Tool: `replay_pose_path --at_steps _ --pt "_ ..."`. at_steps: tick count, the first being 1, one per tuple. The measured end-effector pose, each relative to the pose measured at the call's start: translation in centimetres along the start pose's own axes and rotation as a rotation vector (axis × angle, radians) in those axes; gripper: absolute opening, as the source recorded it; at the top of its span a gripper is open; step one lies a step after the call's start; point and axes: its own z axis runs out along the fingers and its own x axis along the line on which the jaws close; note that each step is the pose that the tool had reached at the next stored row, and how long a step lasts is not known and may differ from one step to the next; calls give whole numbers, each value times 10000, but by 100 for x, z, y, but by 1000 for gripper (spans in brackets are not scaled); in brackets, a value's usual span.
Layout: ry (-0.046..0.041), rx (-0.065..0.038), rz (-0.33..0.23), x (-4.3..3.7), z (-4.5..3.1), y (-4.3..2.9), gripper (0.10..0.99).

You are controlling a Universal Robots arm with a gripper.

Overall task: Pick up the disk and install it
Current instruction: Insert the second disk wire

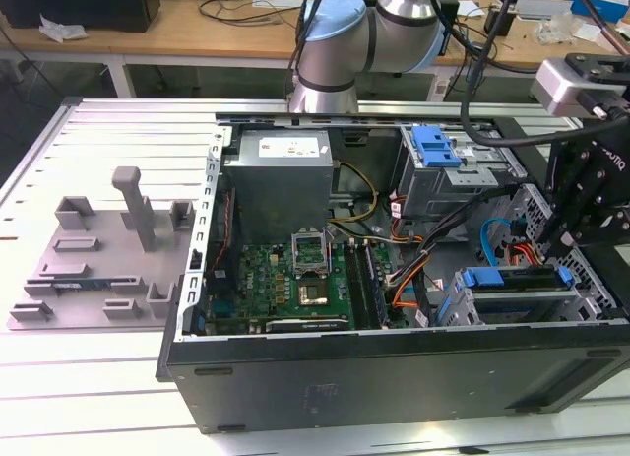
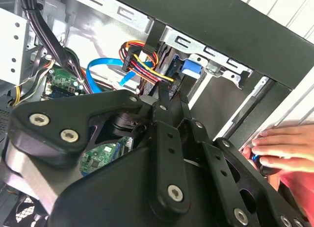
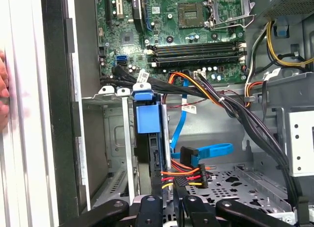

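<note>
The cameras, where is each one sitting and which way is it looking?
Exterior view: off the arm, above and in front of the open computer case, looking down into it; the arm's grey-and-blue joint shows at the far side.
First wrist view: on the wrist, facing the motherboard and the disk in its bay; black gripper links at the picture's edge.
Second wrist view: on the wrist, behind the black gripper linkage, facing the drive bay; a person's hand rests at the case's edge.
Shared: all show the blue data cable.

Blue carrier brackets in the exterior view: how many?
2. One tops the drive cage at the case's far side; the other frames the disk in the near bay at the exterior view's right, beside the pincer. Others may be hidden.
</note>
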Motion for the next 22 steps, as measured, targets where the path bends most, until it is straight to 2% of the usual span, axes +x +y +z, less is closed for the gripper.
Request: replay_pose_path --at_steps 4,5,6,8,9,10,12,13,14,15,16,17,20,22 --pt "4 1 1 -2 0 0 239" --pt "76 4 1 -23 -2 1 239" --pt "269 16 3 -91 -8 7 239" --pt "498 18 8 -166 -18 14 239" --pt "906 26 13 -273 -32 23 239" --pt "1143 38 18 -341 -45 29 239" --pt "1353 54 18 -421 -68 36 239" --pt "1527 62 19 -468 -89 40 239" --pt "1665 64 19 -485 -103 42 239" --pt "1849 64 18 -502 -119 43 239" --pt "2133 60 17 -529 -136 46 239" --pt "2369 65 19 -571 -145 53 239" --pt "2644 82 20 -669 -147 84 239" --pt "2790 75 20 -694 -146 126 239"
